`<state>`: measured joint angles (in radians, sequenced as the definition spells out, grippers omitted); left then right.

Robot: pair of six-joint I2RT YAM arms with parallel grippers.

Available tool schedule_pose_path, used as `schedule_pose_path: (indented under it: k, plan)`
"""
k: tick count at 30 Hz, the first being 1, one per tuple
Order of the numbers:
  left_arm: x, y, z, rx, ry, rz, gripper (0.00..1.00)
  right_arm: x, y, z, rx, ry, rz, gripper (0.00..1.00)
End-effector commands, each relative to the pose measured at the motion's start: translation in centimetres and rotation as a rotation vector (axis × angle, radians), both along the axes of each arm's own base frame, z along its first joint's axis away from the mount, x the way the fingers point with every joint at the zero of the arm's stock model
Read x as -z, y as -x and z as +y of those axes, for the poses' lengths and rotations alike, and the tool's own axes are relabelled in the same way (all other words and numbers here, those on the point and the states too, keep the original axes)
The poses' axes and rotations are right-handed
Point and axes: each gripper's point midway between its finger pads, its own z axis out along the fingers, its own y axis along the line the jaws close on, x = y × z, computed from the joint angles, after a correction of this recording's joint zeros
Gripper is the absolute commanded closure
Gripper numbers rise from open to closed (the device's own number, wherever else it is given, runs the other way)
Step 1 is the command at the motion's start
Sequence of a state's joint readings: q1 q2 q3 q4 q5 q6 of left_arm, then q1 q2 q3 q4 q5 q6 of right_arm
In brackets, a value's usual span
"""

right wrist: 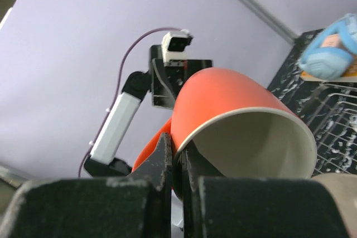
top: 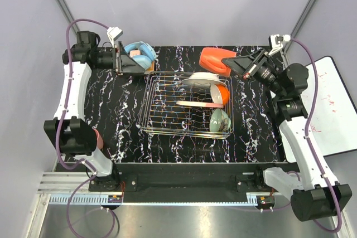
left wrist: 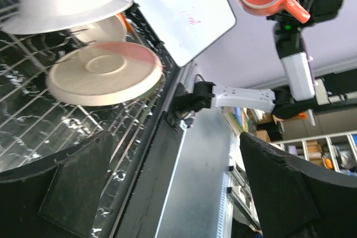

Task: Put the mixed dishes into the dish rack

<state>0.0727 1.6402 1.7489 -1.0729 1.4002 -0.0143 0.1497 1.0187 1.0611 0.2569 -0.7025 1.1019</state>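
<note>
black marbled table point(top: 122, 110): dish rack point(top: 149, 104) already loaded with plates point(top: 195, 104), bowls point(top: 219, 120), cup point(top: 221, 94); orange-red mug point(top: 215, 59) clamped by right gripper point(right wrist: 177, 154), not yet racked; left gripper point(left wrist: 178, 190) held apart, empty.

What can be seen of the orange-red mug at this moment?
The orange-red mug looks like glossy ceramic, orange-red outside and cream inside, with a loop handle. It is tipped on its side and appears held off the table, just beyond the far right corner of the dish rack. The right end effector pinches its rim wall, one finger inside and one outside. Nothing else touches it.
</note>
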Motion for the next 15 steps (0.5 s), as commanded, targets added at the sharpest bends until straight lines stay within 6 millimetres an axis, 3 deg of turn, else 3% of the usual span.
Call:
schedule_pose_path:
  k: [1,3,6,8,9,12,13,14,15]
  plan:
    - [-5.1,4.1,-3.3,0.194,0.132,-0.008,0.01,-6.3,5.0,1.8,-0.176,-0.057,-0.269,1.00]
    - [-5.1,4.7,-4.2,0.222,0.136,0.041,0.01,-6.0,5.1,2.9,-0.215,-0.044,-0.283,1.00]
    - [-9.8,6.6,-5.4,0.319,0.154,0.026,0.01,-5.4,5.6,4.9,-0.264,-0.006,-0.288,1.00]
    - [-12.9,7.2,-5.1,0.290,0.134,-0.201,0.01,-5.2,6.0,5.5,-0.281,-0.001,-0.289,1.00]
    - [-13.2,7.7,-5.1,0.276,0.125,-0.273,0.01,-5.2,6.2,5.5,-0.285,0.000,-0.292,1.00]
    - [-9.8,5.9,-5.4,0.188,0.109,-0.122,0.01,-4.5,6.3,5.5,-0.285,0.020,-0.282,1.00]
    - [-7.1,4.5,-5.7,0.168,0.114,-0.069,0.01,-4.1,6.3,5.6,-0.287,0.028,-0.272,1.00]
    - [-6.2,3.9,-5.8,0.146,0.127,-0.001,0.01,-3.7,6.1,5.7,-0.288,0.036,-0.259,1.00]
    - [-8.4,4.4,-6.1,0.194,0.171,-0.062,0.01,-3.4,6.0,5.8,-0.291,0.038,-0.250,1.00]
